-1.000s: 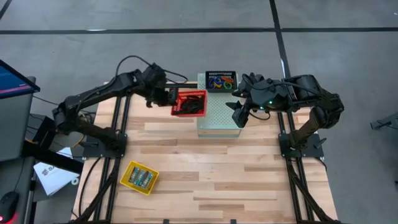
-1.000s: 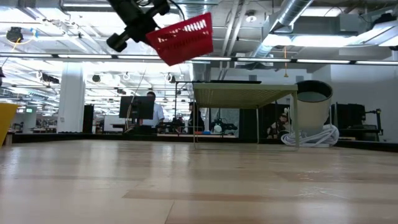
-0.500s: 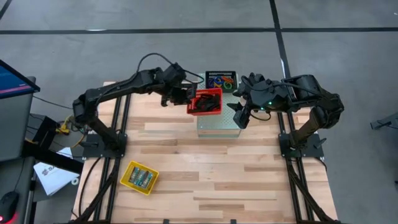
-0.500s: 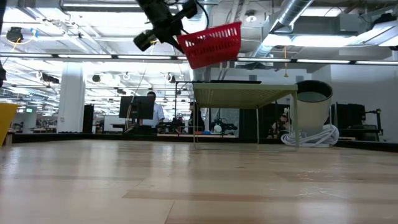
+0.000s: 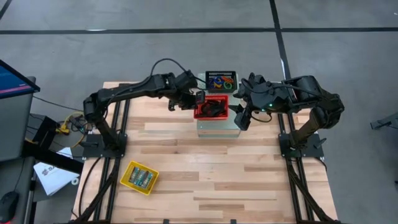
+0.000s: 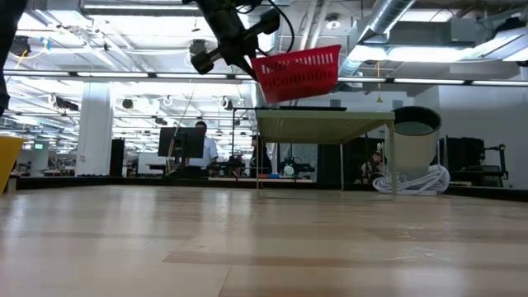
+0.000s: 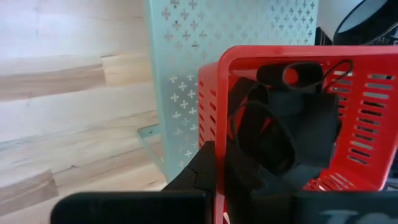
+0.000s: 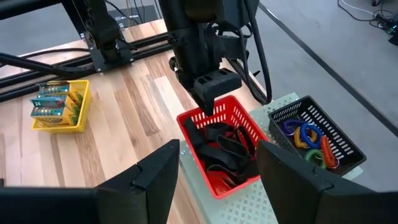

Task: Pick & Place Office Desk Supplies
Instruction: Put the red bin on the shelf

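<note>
Fingers of the left claw (image 5: 198, 101) pinch the rim of a red basket (image 5: 210, 107) full of black straps (image 8: 221, 146), above the green box (image 5: 217, 126). Beside it, the right claw (image 5: 240, 116) hangs half open.

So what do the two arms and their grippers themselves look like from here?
Both are dark, nearly black jointed arms on black frame rails. The left arm has a black cable looping above its wrist; the right arm is bulkier, with a small green light near its wrist. The right gripper has broad, flat black fingers; the left gripper is blocky and black.
</note>
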Controlling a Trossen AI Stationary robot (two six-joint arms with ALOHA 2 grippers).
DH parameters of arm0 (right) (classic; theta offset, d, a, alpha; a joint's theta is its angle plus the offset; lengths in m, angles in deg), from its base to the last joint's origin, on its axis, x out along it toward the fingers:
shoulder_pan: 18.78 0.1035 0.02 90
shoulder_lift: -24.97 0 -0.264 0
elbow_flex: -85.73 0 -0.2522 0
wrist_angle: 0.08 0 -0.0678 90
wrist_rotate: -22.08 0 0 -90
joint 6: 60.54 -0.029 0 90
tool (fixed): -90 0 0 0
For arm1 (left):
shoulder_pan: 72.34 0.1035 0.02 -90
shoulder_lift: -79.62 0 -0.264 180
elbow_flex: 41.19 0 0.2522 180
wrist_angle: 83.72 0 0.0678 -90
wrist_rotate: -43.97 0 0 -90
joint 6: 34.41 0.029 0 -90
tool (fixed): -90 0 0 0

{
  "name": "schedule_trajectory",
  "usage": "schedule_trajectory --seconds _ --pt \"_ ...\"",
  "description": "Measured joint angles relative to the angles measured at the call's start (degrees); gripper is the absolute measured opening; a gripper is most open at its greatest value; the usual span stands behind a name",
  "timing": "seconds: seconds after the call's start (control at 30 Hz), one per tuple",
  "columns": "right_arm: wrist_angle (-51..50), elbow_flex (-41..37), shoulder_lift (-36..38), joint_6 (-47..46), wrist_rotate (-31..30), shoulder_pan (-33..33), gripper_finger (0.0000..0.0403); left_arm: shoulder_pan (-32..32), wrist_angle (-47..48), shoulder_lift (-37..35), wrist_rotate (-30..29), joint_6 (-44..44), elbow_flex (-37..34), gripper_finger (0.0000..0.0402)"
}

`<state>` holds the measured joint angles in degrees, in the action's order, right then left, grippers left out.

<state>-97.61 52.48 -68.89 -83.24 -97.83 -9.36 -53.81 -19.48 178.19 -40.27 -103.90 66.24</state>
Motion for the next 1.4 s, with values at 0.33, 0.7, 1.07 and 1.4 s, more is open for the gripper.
schedule_trajectory --seconds 0.33,0.7,1.07,1.4 --pt "-0.12 0.01 0.0 1.12 0.06 0.92 0.021 -0.15 -2.98 2.19 -3.72 -0.22 0.09 0.0" --pt "-1.25 0.0 0.0 0.83 0.22 3.38 0.021 -0.23 -6.91 4.8 -2.4 0.05 0.07 0.0001" --pt "-1.22 0.0 0.0 0.2 0.15 3.75 0.021 1.18 -13.46 4.78 -0.21 3.13 0.07 0.0021" --pt "-1.25 0.02 0.0 0.2 0.07 3.75 0.021 2.14 -12.85 4.78 -0.13 4.78 0.07 0.0025"
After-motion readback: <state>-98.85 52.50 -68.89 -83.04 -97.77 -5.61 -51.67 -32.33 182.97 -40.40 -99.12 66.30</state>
